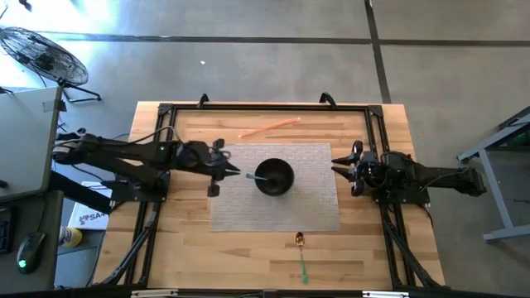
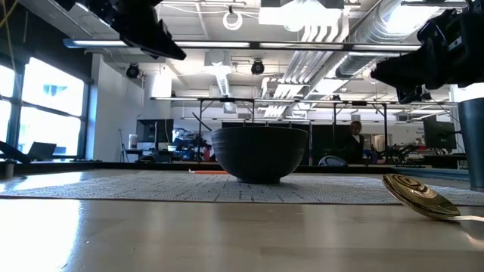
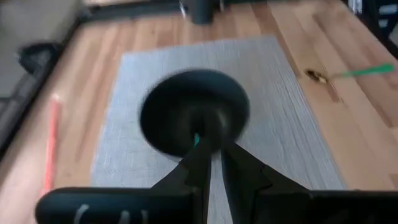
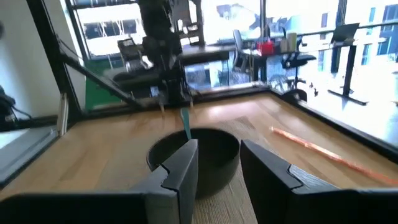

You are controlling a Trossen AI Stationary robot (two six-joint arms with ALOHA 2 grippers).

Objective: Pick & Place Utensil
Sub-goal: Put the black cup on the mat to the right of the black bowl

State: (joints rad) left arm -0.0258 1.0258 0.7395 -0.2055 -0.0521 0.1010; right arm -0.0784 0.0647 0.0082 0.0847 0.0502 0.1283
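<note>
Bowl: round matte black bowl (image 1: 274, 178) on woven grey placemat (image 1: 319, 205).
Left pincer (image 1: 234, 173): empty, near thin teal-handled utensil (image 1: 255, 175) resting in bowl.
Right pincer (image 1: 338, 170): spread, beside placemat.

Grey concrete floor (image 1: 248, 33), fan (image 1: 45, 54) off the table's corner. Open ceiling with ducts (image 2: 340, 30) (lights on), big windows (image 2: 41, 102), desks behind.

Daylight is flooding your scene, and both wrist feeds are running soft.

You are getting window glare behind the round black bowl (image 4: 194, 155), motion blur smearing it from the left wrist, and ceiling lights silhouetting it above the out-of-focus pale wooden tabletop (image 2: 189, 234).
</note>
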